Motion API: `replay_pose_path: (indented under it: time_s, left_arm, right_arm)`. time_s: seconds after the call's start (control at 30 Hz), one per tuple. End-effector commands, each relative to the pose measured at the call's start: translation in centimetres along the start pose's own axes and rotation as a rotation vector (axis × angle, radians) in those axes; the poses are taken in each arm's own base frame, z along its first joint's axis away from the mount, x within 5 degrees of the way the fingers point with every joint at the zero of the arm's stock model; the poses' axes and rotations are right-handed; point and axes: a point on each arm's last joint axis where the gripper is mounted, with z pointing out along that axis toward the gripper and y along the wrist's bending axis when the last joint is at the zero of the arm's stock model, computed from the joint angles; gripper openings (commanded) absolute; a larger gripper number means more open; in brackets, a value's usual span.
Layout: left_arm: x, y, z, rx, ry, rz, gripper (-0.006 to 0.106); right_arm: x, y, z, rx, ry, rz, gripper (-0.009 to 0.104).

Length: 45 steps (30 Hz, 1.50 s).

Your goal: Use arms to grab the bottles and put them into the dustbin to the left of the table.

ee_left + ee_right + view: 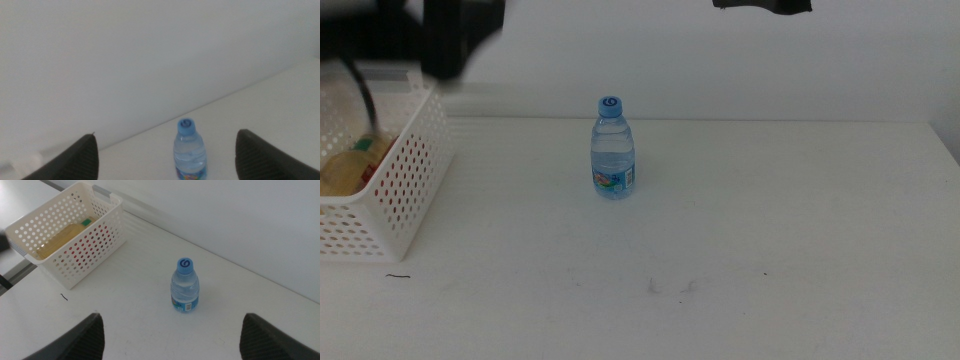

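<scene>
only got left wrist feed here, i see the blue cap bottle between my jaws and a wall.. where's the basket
Observer: The white dustbin stands at the table's left edge, well left of the water bottle, apart from it.
Operator: anything in it yet
Observer: Yes, the yellow-drink bottle lies inside, and something red shows through the holes beside it.
Operator: where's the other arm
Observer: The right gripper hangs open above the table, looking down on the bottle and the dustbin. Your left gripper is open too.
</scene>
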Motion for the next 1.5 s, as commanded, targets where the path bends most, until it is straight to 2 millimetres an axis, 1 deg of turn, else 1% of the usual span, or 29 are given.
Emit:
replay_pose_path:
  time_s: [0.0, 0.03, 0.1, 0.17, 0.2, 0.27, 0.4, 0.53, 0.63, 0.83, 0.93, 1.13, 1.33, 1.37, 1.47]
  left_arm:
    - [4.4, -0.8, 0.7, -0.029, -0.096, -0.06, 0.094]
    - [6.2, -1.1, 1.3, -0.025, -0.117, -0.103, 0.094]
    - [11.1, -2.3, 2.8, 0.02, -0.078, -0.207, 0.094]
    - [13.5, -2.9, 4.1, 0.053, -0.064, -0.251, 0.094]
    - [14.4, -3.1, 4.8, 0.061, -0.05, -0.262, 0.094]
    - [15.4, -3.3, 6.2, 0.07, -0.023, -0.266, 0.094]
    - [16.2, -3.6, 8.2, 0.092, -0.06, -0.246, 0.094]
    - [17.6, -3.7, 9.8, 0.081, -0.022, -0.273, 0.094]
    - [17.7, -3.8, 11.3, 0.092, -0.062, -0.261, 0.094]
    - [17.9, -3.9, 16.0, 0.104, -0.059, -0.279, 0.094]
    - [18.2, -3.9, 18.0, 0.1, -0.043, -0.318, 0.094]
    - [18.9, -2.8, 22.0, 0.056, -0.044, -0.296, 0.094]
    - [19.6, -2.3, 25.8, 0.036, -0.049, -0.31, 0.094]
    - [19.8, -2.3, 26.2, 0.036, -0.047, -0.31, 0.094]
    - [20.7, -2.4, 27.8, 0.036, -0.035, -0.311, 0.094]
  right_arm:
    - [0.0, -0.3, -0.2, 0.01, -0.004, 0.0, 0.088]
    - [0.0, -0.3, -0.3, 0.01, -0.006, 0.0, 0.088]
    - [0.0, -0.2, -0.2, 0.0, -0.006, 0.008, 0.088]
    - [0.0, -0.1, -0.2, -0.009, -0.006, 0.014, 0.088]
    - [0.0, -0.1, -0.2, -0.009, -0.006, 0.014, 0.088]
    - [0.0, -0.1, -0.2, -0.009, -0.006, 0.014, 0.088]
    - [0.0, -0.1, -0.2, -0.009, -0.006, 0.014, 0.088]
    - [0.0, -0.1, -0.2, -0.009, -0.006, 0.014, 0.088]
    - [0.0, -0.1, -0.2, -0.009, -0.006, 0.014, 0.088]
    - [0.0, -0.1, -0.2, -0.009, -0.006, 0.014, 0.088]
    - [0.0, -0.1, -0.2, -0.009, -0.006, 0.014, 0.088]
    - [0.0, -0.1, -0.2, -0.009, -0.006, 0.014, 0.088]
    - [0.0, -0.1, -0.2, -0.009, -0.006, 0.014, 0.088]
    - [0.0, -0.1, -0.2, -0.009, -0.006, 0.014, 0.088]
    - [0.0, -0.1, -0.2, -0.009, -0.006, 0.014, 0.088]
